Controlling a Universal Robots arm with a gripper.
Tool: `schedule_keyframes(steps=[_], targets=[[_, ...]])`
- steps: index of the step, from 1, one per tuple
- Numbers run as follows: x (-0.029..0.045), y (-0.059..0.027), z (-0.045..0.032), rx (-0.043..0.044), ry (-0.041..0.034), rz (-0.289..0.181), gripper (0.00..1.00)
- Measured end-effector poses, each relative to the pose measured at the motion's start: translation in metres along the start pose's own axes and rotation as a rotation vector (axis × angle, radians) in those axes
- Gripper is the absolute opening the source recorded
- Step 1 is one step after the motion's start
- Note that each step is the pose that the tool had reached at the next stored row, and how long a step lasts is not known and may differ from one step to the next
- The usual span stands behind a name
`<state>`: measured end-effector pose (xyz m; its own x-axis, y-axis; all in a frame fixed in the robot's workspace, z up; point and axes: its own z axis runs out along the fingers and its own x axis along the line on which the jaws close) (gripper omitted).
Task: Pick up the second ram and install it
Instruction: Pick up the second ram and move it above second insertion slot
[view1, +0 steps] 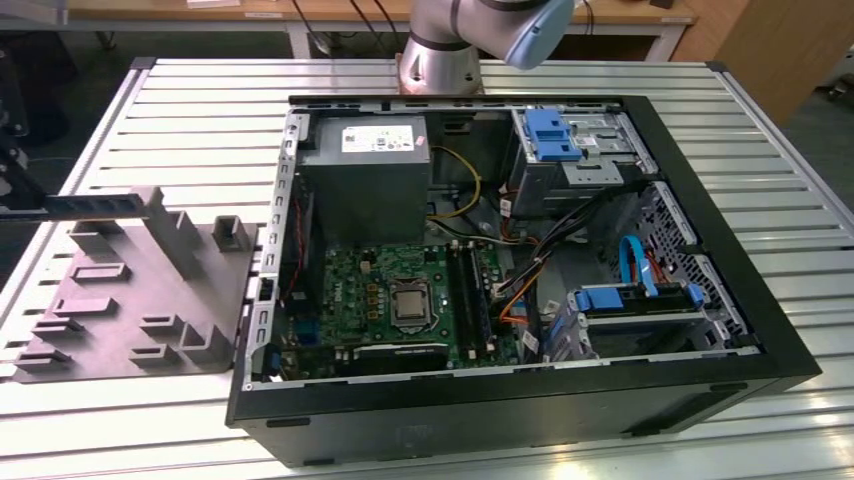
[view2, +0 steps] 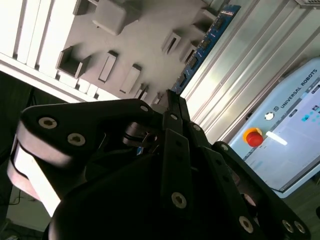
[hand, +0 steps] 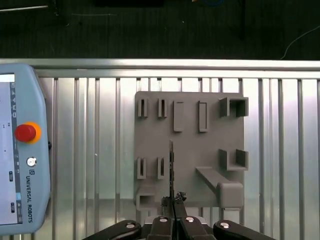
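The second ram (view2: 207, 42) is a thin dark-blue board stick, and my gripper (view2: 171, 102) is shut on the middle of it. In the first wrist view the ram (hand: 171, 165) appears edge-on as a narrow dark line rising from the closed fingertips of the gripper (hand: 173, 201). It hangs above the grey slotted fixture (hand: 190, 145), over its middle. The open computer case (view1: 521, 400) lies on the slatted table, with the green motherboard (view1: 387, 285) and its long black slots (view1: 470, 290) facing up.
The grey fixture (view1: 134, 290) lies at the exterior view's left of the case. A teach pendant with a red stop button (hand: 25, 133) rests on the slats beside the fixture. Inside the case are a grey power-supply box (view1: 363, 170), cables and blue drive brackets (view1: 550, 135).
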<state>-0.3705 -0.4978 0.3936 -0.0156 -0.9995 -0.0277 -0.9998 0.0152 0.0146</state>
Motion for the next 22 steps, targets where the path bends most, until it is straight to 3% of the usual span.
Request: schedule_keyframes(steps=[22], targets=[[-0.0013,-0.0830,-0.0005,-0.0002,0.0001,0.000,0.12]])
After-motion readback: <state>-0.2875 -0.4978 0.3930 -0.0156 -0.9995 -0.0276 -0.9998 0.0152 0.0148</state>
